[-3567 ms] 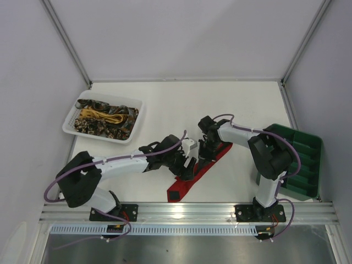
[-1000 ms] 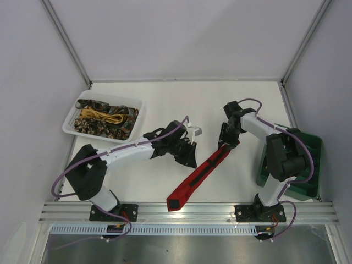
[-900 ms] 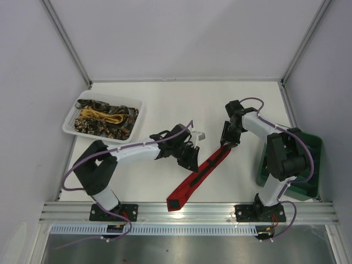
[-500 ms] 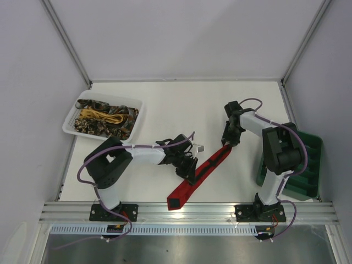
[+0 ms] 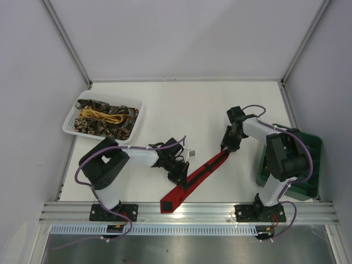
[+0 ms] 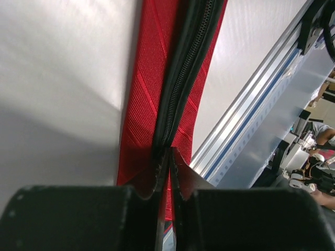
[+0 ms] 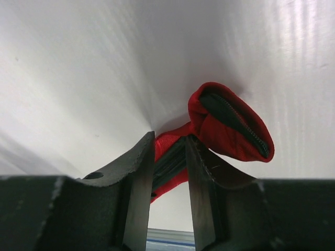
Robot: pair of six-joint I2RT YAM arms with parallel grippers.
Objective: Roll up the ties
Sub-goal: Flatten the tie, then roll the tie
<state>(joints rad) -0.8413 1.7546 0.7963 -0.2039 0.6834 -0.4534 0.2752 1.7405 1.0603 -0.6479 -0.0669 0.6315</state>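
Since a moment ago, the red tie [image 5: 202, 170] has slid farther from the green tray [image 5: 308, 165]. The left gripper [image 5: 179, 175] pinches its middle. The right gripper [image 5: 225, 147] is open at its folded end, nearer the tray.

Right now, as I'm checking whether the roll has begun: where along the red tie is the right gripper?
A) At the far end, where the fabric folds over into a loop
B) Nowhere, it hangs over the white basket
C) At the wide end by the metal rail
A: in the right wrist view the right gripper is open at the red tie just behind its looped-over end.
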